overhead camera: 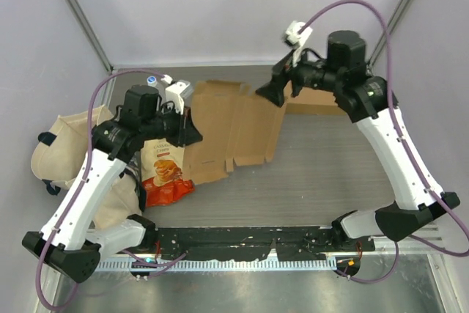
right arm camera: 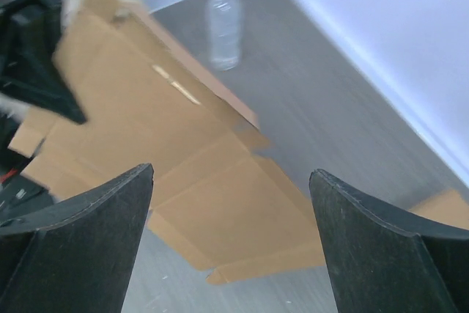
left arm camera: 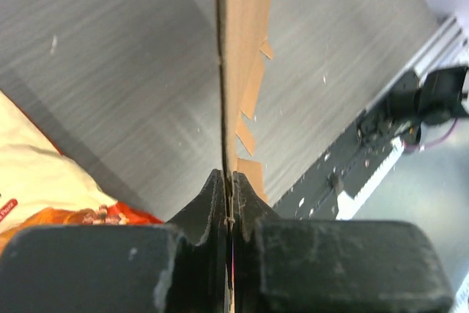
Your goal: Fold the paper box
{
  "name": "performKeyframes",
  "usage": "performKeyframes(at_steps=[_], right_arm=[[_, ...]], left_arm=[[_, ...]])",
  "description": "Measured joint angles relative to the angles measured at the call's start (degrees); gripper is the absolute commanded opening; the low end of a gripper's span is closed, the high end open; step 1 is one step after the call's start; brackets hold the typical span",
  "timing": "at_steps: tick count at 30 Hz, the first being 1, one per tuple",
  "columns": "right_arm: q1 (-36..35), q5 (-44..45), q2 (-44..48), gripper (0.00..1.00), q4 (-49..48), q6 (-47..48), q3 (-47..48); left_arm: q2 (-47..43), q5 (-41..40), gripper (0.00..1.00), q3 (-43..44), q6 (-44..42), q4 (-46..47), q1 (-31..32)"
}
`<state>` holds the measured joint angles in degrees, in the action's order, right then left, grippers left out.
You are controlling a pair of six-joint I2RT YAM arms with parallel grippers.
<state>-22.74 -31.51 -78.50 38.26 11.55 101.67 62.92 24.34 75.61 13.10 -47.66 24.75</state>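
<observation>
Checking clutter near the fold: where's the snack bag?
Top view, left side: the snack bag lies by the cardboard box's near-left corner, just below the left gripper, right of the cloth bag.

seen from above, the bare table (overhead camera: 330, 174) from 3 to 5 o'clock of the cardboard sheet (overhead camera: 234, 126) gives a gripper free passage. at 9 o'clock the left gripper (overhead camera: 192, 133), pinched on the sheet's edge, blocks that side. a snack bag (overhead camera: 165, 170) lies just beside it at 8, and a cloth bag (overhead camera: 69, 144) beyond. a bottle (overhead camera: 152, 78) stands at 10. the right gripper (overhead camera: 270, 93), jaws wide, hangs over the 1 o'clock corner, near another cardboard piece (overhead camera: 319, 100).
</observation>
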Motion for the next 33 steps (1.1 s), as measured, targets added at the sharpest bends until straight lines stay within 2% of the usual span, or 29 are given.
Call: performKeyframes(at_steps=[5,13,17,19,20,24,28,29,33], right_arm=[[-9.5,-3.3,-2.8,0.92,1.9,2.5,-2.0],[-10.4,-5.6,-5.6,0.87,2.2,3.5,-8.9],[-10.4,-4.4,-5.7,0.73,1.9,3.8,-11.4],[-10.3,-3.6,-5.7,0.79,1.9,3.9,-12.1],[-10.1,-3.0,-5.7,0.87,1.8,3.9,-12.5],[-8.8,0.1,-4.2,0.94,0.8,3.5,-15.5],[-5.8,-1.4,-1.9,0.9,0.7,3.6,-17.3],[-5.2,-2.8,-1.6,0.86,0.6,3.7,-17.3],[-4.5,-10.5,-1.4,0.79,0.6,4.7,-17.5]], left_arm=[[1.9,4.9,0.0,0.0,-6.7,-7.0,0.3],[9.6,8.0,0.0,5.9,-12.7,-11.4,5.4],[12.3,8.1,0.0,8.5,-15.3,-13.8,7.6],[13.2,8.1,0.0,8.8,-16.4,-14.3,8.2],[13.5,8.0,0.0,8.8,-16.9,-14.6,8.3],[14.3,8.0,0.0,8.9,-18.5,-14.7,9.1],[14.5,8.1,0.0,8.9,-19.8,-14.5,10.4],[14.5,8.1,0.0,8.9,-20.0,-14.5,10.6],[14.7,9.3,0.0,8.9,-21.5,-14.5,11.3]])
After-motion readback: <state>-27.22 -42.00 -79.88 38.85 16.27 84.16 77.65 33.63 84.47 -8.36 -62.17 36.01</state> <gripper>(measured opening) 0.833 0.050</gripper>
